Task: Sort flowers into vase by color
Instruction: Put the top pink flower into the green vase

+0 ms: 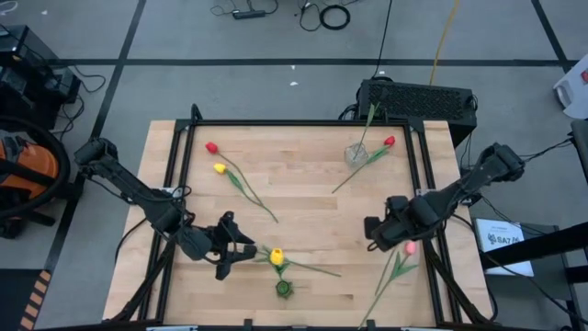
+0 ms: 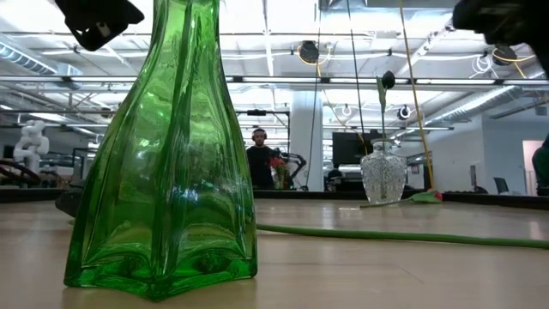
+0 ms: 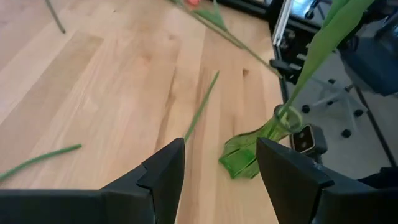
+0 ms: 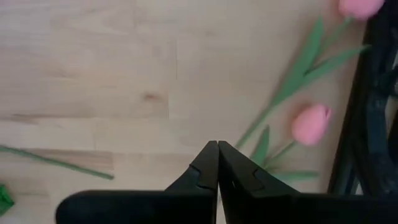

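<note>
Two arms: both reach over the wooden table [image 1: 303, 211] in the high view, the left one from the left of the frame, the right one from the right.
Table: light wood with a black frame, filling the middle of the high view.
Left gripper [image 1: 241, 253]: well above the table in the lower left-centre of the high view, fingers spread wide with nothing between them; the left wrist view shows bare wood in the gap.
Right gripper [image 1: 375, 233]: lower right of the table in the high view, fingers pressed together with no gap and nothing held, as the right wrist view [image 4: 217, 163] shows.
Green vase [image 1: 284, 289]: stands upright near the bottom edge of the table in the high view, just below the yellow tulip; it fills the left of the low view [image 2: 167, 172].
Clear vase [image 1: 356, 154]: upper right of the table in the high view, with one stem standing in it; it is small in the centre-right of the low view [image 2: 383, 176].
Pink tulips [image 4: 311, 123]: two lie side by side near the table's right edge, just beside the right gripper; one head shows in the high view [image 1: 410, 246].
Yellow tulip [image 1: 277, 256]: stands in the green vase, just right of the left gripper.
Red and yellow pair: a red tulip [image 1: 211, 147] and a second yellow tulip [image 1: 220, 168] lie in the upper left of the table, stems slanting down to the right.
Red tulip by clear vase [image 1: 389, 142]: lies just right of that vase, stem slanting down to the left.
Person [image 2: 260, 163]: stands far off in the room, centre of the low view.
</note>
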`<action>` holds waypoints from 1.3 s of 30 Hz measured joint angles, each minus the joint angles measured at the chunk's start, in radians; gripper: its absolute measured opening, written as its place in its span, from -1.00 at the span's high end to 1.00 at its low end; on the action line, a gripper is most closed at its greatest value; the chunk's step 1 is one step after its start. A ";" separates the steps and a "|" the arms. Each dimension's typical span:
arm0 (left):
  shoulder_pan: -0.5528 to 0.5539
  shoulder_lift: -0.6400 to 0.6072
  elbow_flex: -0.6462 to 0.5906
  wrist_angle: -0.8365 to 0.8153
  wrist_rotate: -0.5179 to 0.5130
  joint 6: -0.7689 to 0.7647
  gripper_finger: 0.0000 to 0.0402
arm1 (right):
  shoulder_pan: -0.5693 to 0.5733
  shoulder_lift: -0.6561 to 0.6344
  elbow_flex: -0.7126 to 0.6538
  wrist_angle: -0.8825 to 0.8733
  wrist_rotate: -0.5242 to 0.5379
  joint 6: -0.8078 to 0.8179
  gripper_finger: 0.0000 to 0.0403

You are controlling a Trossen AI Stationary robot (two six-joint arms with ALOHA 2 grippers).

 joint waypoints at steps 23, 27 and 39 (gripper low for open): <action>0.000 0.000 0.000 0.015 0.002 -0.014 -0.02 | 0.108 0.001 -0.319 0.248 -0.064 0.211 0.42; 0.000 0.000 0.000 0.013 0.023 -0.027 -0.02 | 0.111 0.001 -0.369 0.256 -0.132 0.221 0.37; 0.000 0.000 0.000 0.011 0.024 -0.026 -0.02 | 0.108 -0.003 -0.538 0.487 -0.104 0.224 0.35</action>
